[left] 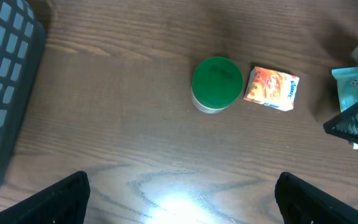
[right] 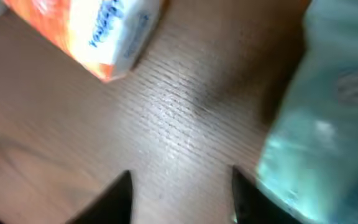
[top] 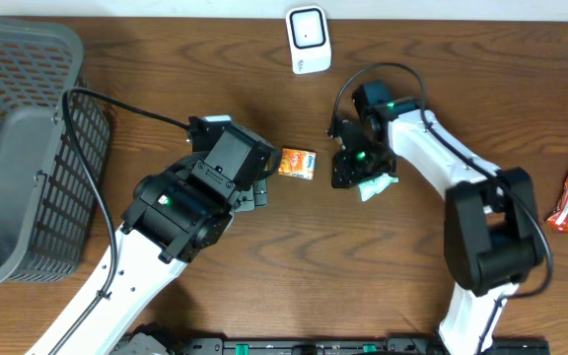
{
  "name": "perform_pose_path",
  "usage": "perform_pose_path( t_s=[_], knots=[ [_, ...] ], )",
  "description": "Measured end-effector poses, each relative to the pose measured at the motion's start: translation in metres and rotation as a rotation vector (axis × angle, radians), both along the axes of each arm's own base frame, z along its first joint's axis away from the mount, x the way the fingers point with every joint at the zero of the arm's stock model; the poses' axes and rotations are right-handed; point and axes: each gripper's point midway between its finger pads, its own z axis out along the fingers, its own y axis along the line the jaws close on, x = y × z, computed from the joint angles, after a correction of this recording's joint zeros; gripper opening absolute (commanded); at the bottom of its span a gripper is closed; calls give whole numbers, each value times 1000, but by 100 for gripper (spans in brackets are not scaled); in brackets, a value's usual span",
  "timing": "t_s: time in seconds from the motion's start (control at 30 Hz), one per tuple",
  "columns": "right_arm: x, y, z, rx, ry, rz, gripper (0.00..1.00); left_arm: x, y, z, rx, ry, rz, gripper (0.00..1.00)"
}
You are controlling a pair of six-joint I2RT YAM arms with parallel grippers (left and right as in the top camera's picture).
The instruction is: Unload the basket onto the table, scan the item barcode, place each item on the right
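My right hand (right: 182,194) hangs low over the desk (top: 314,276), jaws partly apart with only bare wood between them. It holds nothing. The teal packet (right: 328,124) lies just beside one fingertip (right: 242,199), outside the gap rather than in it. The orange packet (right: 98,31) sits ahead and off to the other side, a little apart. So the hand stands between the two, and the teal one is the nearer.

From overhead, the teal packet pokes out from under the hand on the side away from the scanner (top: 307,39), which stands well apart at the far edge of the desk. Most of the packet is covered or blurred, so I cannot tell which way its long axis runs.

My left hand (left: 182,199) is spread wide and empty, facing a green-lidded tub (left: 216,84) with the orange packet just beside it. The teal packet is farther off from there, at the edge of that view.

As I judge it, the right arm is the one placed for the teal packet. The coming move turns on a small sideways shift to bring it between the jaws, then a carry across toward the scanner.
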Motion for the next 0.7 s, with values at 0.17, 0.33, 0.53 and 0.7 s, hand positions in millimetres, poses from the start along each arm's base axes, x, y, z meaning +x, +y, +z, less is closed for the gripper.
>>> perform_pose_path(
  t_s=[0.17, 0.33, 0.53, 0.7],
  knots=[
    [24, -14, 44, -140, -216, 3, 82, 0, 0, 0, -2, -2, 0, 95],
    [34, -10, 50, -334, -350, 26, 71, 1, -1, 0, -3, -4, 0, 95],
    [33, -11, 22, -618, -420, 65, 70, 2, 10, 10, 13, -52, 33, 95],
    [30, -17, -1, -748, -420, 78, 70, -6, 41, 45, -42, -178, 117, 95]
  ],
)
